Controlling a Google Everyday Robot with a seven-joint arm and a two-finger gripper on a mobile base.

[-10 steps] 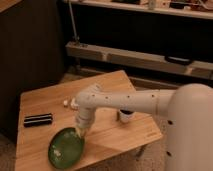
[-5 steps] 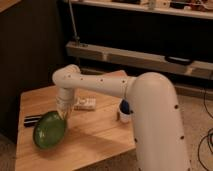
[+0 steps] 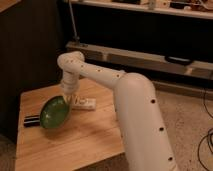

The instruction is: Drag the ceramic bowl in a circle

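Observation:
The ceramic bowl (image 3: 53,112) is a wide, shallow, glossy green bowl with a darker rim. It is held above the left part of the wooden table (image 3: 75,142), tilted so its inside faces the camera. My gripper (image 3: 69,99) reaches down from the white arm (image 3: 100,75) and meets the bowl's upper right rim. The arm covers the table's right side.
A flat white object (image 3: 84,104) lies just right of the bowl under the gripper. A dark flat object (image 3: 31,120) lies at the table's left edge, touching or next to the bowl. A dark shelf unit with a metal rail (image 3: 150,60) stands behind the table.
The bowl has moved from the table's front left toward the back and slightly right, with the gripper at its rim. The arm has swung further over the table's right side.

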